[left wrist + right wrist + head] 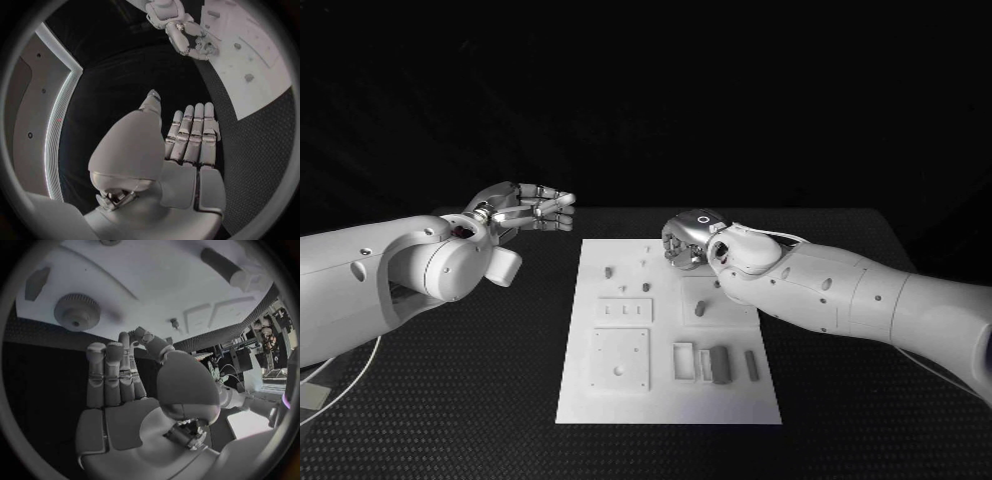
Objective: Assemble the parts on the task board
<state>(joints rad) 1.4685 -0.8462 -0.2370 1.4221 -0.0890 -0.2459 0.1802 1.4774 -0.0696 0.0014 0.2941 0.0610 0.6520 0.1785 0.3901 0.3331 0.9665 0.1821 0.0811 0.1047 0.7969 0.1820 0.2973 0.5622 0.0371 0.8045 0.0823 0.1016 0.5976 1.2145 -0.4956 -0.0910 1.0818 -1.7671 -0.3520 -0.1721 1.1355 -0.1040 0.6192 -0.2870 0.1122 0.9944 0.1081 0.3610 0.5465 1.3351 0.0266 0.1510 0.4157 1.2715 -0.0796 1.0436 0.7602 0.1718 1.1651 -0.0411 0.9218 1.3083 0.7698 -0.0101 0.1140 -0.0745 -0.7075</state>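
Left hand (519,210) raised over the black bench (473,400), off the far left corner of the task board (668,400). Fingers (194,135) straight, side by side, slightly apart from the thumb, holding nothing, touching nothing. Bare bench beneath those fingertips; board edge just beyond them in the left wrist view.

Right hand (692,240) low over the far end of the task board, near its right corner. Fingers (115,375) upright and close together, thumb bent in beside them, a small part most likely gripped between. Round knurled part (77,311) lying on the board just ahead of those fingertips, apart from them. Small peg (175,323) standing on the board a little past the thumb tip. Dark cylinder (224,266) farther out, well beyond the fingers.

Task board flat on the bench between the two arms, long side running away from the robot. Small grey parts (718,365) standing in a row at the near end, well apart from both hands. Square plate (620,360) beside them, raised slightly on the board. More small pieces scattered mid-board, too small to tell in shape. Same right hand (187,37) seen from the left wrist, fingertips curled down close to the board, contact impossible to judge.
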